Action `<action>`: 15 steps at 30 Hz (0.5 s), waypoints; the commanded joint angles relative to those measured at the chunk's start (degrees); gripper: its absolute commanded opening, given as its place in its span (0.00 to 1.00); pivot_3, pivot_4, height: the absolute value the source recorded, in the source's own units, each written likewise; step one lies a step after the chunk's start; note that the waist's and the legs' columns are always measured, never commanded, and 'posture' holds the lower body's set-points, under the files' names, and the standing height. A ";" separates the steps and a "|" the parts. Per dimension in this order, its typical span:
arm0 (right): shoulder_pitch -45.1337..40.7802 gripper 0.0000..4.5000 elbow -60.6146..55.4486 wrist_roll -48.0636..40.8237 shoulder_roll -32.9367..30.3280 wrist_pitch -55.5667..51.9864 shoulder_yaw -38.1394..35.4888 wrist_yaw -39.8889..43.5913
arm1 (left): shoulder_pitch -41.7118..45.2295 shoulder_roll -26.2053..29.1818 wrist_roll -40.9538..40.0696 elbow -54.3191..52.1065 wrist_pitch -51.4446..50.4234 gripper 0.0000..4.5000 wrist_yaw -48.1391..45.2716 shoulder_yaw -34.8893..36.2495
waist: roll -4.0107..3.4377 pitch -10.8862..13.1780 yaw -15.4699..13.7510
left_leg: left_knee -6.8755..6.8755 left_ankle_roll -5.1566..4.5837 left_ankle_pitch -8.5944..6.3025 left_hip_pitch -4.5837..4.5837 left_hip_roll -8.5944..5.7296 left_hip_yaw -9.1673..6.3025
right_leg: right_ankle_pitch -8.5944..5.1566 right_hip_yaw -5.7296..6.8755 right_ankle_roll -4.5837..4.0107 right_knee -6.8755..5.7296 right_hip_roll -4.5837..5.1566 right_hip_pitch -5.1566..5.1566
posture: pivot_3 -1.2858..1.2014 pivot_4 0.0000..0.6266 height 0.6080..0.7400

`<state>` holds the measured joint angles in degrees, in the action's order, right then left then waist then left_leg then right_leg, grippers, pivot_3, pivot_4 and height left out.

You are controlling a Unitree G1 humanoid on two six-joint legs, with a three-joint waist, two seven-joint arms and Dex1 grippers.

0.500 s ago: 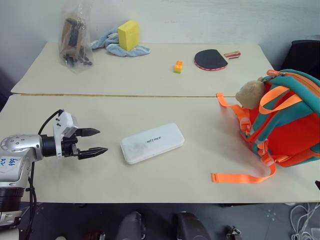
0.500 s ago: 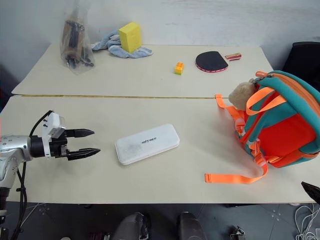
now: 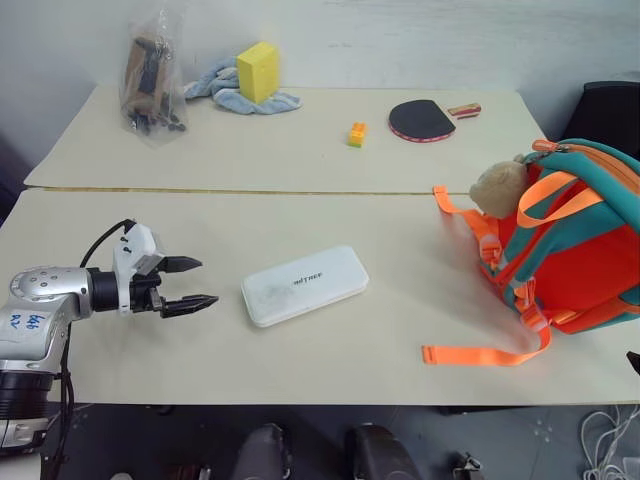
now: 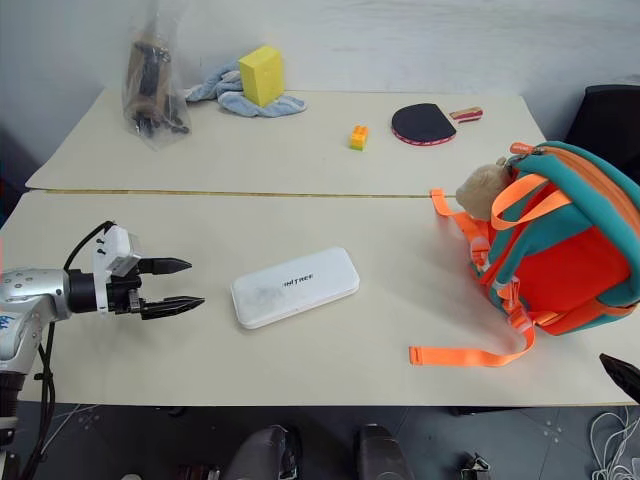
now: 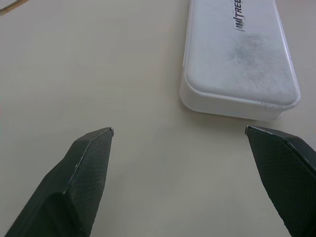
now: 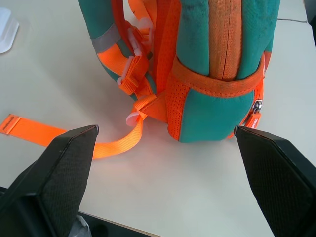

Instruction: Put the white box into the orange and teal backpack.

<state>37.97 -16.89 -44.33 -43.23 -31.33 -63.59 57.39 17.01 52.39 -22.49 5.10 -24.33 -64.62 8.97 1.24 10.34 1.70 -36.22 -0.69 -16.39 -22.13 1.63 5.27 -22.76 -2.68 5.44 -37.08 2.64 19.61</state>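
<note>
At the frame's lower left, the left pincer hovers level, fingers spread, pointing at the white box nearby.

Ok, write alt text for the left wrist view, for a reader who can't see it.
A white box with dark lettering lies flat on a beige table, just ahead of the left gripper. The gripper's two black fingers stand wide open, apart from the box and holding nothing.

orange and teal backpack cut off rightward
</note>
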 commanded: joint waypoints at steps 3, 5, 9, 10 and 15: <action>2.80 0.96 -8.80 0.04 0.93 0.25 1.33 0.73 | -0.48 0.86 0.23 -2.15 0.91 1.00 -0.65 0.26 | 0.00 0.00 0.05 | 0.00 -0.01 0.00 0.00 0.00 0.01 | 0.00 0.00 0.00 -0.02 0.00 0.01 | 0.52 0.24 1.00; 4.23 0.86 -14.65 -1.87 1.23 -0.81 3.02 1.53 | -1.37 1.41 0.44 -2.97 1.09 0.91 -1.49 -0.07 | 0.00 0.00 0.19 | 0.02 0.03 0.02 0.00 0.04 0.00 | 0.00 0.00 0.00 -0.04 -0.05 0.02 | 0.52 0.24 1.00; 3.76 0.57 -20.71 -4.24 -0.71 -2.80 6.23 1.36 | -2.64 1.76 0.41 -5.41 0.83 0.67 -2.74 -0.73 | 0.01 0.00 0.21 | -0.05 0.05 0.04 0.00 0.05 -0.01 | 0.00 0.00 0.00 -0.10 -0.07 0.01 | 0.52 0.24 1.00; 2.60 0.48 -22.31 -4.55 -1.45 -3.07 7.99 0.70 | -3.11 1.69 0.71 -6.15 1.21 0.59 -2.84 -1.15 | 0.03 -0.02 0.17 | -0.08 0.03 0.04 0.00 0.04 0.00 | 0.00 -0.01 0.00 -0.10 -0.05 -0.01 | 0.52 0.24 1.00; -10.43 0.13 -26.40 -1.68 -3.84 -4.25 24.21 -8.29 | -3.12 -1.84 6.04 -6.20 7.13 0.27 0.52 -5.57 | 0.08 -0.04 0.24 | -0.25 -0.02 0.07 0.02 0.03 -0.01 | 0.01 -0.02 0.01 -0.31 -0.02 0.02 | 0.52 0.24 1.00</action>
<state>30.11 -41.29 -46.74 -46.41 -35.41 -44.10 52.48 13.44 51.78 -18.04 0.02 -19.73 -65.61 4.64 1.33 10.30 1.95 -36.47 -0.69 -16.28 -22.05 1.67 5.25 -22.75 -2.70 5.45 -37.44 2.62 19.61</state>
